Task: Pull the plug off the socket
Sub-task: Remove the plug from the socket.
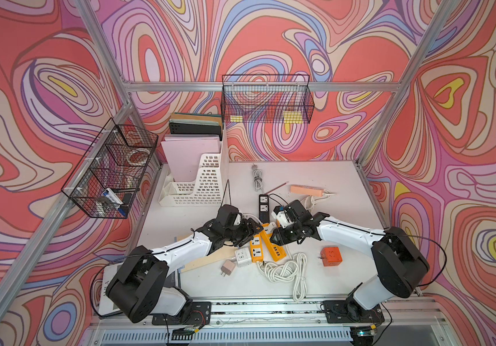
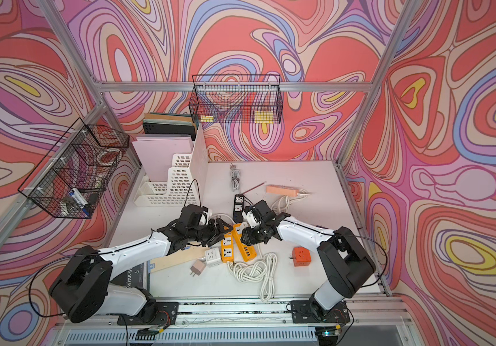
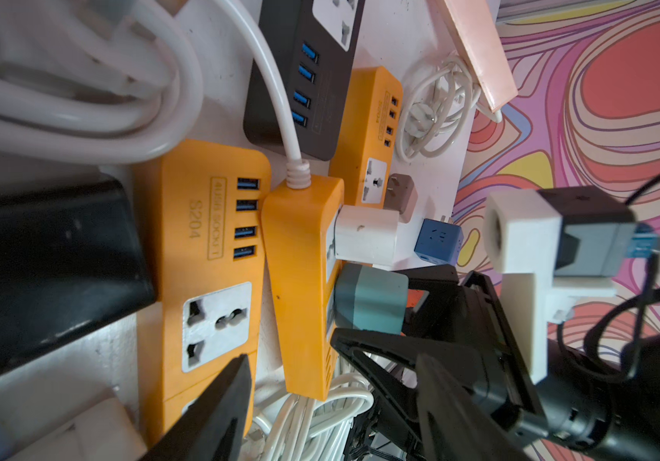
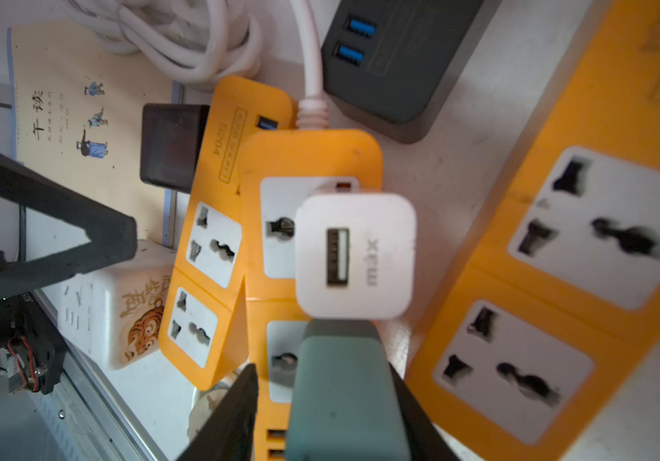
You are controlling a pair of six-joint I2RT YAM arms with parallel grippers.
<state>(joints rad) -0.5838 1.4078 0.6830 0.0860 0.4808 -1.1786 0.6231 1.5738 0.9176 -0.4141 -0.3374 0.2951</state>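
- Now the right end effector (image 4: 320, 403) closes around the teal plug (image 4: 344, 391), seated in the tilted orange socket strip (image 3: 300, 287) beside a white charger (image 4: 356, 255).
- Left end effector (image 3: 184, 351) straddles the neighbouring orange strip (image 3: 208, 255), jaws apart, above the bench (image 1: 330, 191).

Two arms (image 1: 186, 248) (image 1: 348, 232) — white shells, black joints, thin black cables — black claws.

Top views look down; wrist views closely share orange strip (image 3: 298, 279).
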